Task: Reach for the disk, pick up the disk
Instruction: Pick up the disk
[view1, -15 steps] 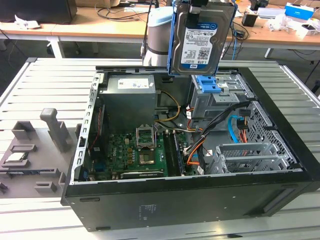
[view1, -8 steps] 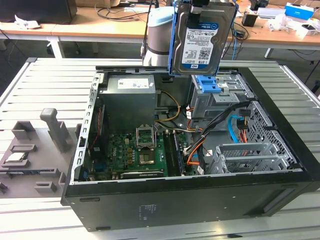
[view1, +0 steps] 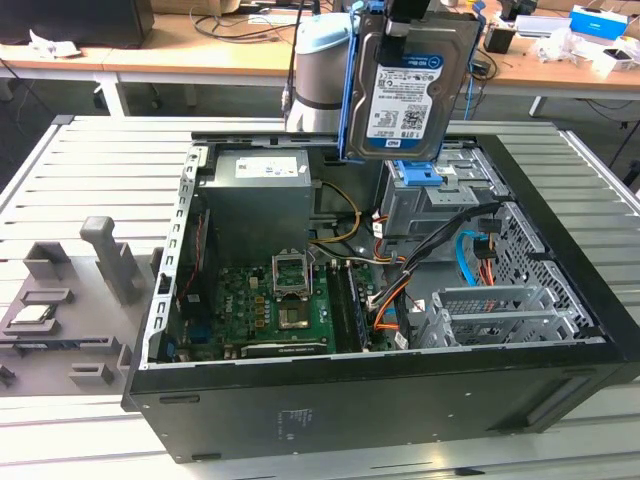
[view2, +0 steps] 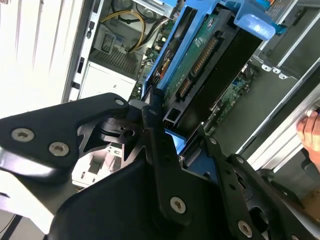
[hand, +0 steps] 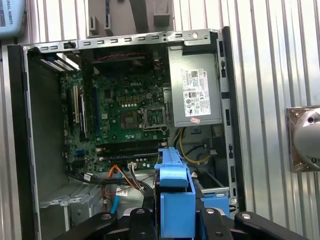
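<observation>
The disk (view1: 413, 88), a silver-grey hard drive with a white-and-blue label in a blue plastic bracket, hangs upright in the air above the back of the open computer case (view1: 330, 400). My gripper (view1: 420, 12) is shut on its upper edge. In the second wrist view the disk's green circuit-board side (view2: 200, 57) runs away from the black fingers (view2: 152, 132), which clamp the bracket. In the first wrist view the blue bracket (hand: 175, 197) stands edge-on between the fingers (hand: 137, 220), high above the motherboard (hand: 125, 115).
Below the disk is a drive cage (view1: 440, 200) with a blue latch. The case also holds a power supply (view1: 258, 195), cables and a motherboard (view1: 270, 305). A grey fixture tray (view1: 60, 300) lies at the exterior view's left. A hand (view2: 310, 132) rests near the case edge.
</observation>
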